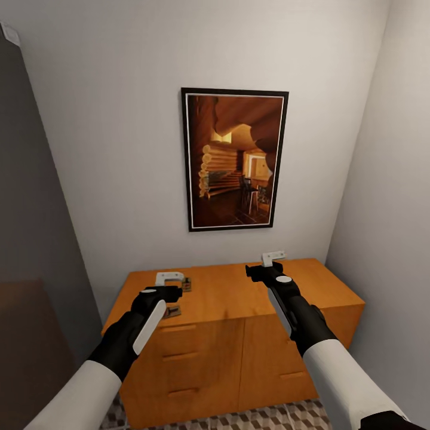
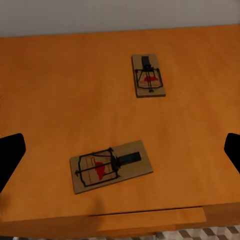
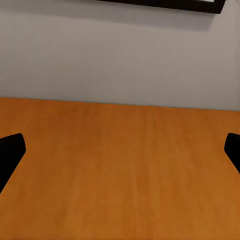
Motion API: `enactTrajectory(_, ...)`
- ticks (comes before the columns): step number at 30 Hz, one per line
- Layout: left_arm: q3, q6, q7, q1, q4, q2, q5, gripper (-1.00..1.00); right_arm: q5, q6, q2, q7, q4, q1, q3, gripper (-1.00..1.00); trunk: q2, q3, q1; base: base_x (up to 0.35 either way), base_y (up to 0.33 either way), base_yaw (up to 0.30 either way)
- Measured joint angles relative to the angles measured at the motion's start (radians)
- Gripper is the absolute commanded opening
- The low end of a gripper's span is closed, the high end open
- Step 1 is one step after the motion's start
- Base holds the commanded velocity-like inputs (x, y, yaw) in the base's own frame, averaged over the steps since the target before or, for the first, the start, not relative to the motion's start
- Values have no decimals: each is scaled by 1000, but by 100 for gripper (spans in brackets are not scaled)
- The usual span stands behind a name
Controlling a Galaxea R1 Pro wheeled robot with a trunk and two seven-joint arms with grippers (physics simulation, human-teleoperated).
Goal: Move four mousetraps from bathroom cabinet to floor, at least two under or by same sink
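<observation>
Pale walls and a framed picture (image 1: 234,159) backed the honey-orange cabinet (image 1: 227,286); 2 mousetraps lay on its top near the front-left corner, the nearer mousetrap (image 2: 111,166) close to the front edge, the farther mousetrap (image 2: 148,75) behind it. Left end effector (image 1: 172,280) hovered above them, fingers spread; right end effector (image 1: 273,258) spread over bare wood. Best move, I judged: descend squarely over the nearer board, straddling its short sides, clear of the spring.
</observation>
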Motion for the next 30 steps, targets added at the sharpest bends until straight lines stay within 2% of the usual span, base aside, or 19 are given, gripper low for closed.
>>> enactTrajectory(11, 30, -1, 2, 1, -1, 2, -1, 100, 0, 0, 0, 0, 0, 0, 0, 100, 0, 0, 0, 52, 0, 0)
enactTrajectory(18, 35, -1, 1, 1, -1, 8, 0, 100, 0, 0, 0, 0, 0, 0, 0, 100, 0, 0, 0, 173, 0, 0)
enactTrajectory(30, 37, -1, 1, 1, -1, 26, 0, 100, 0, 0, 0, 0, 0, 0, 0, 100, 0, 0, 0, 25, 0, 0)
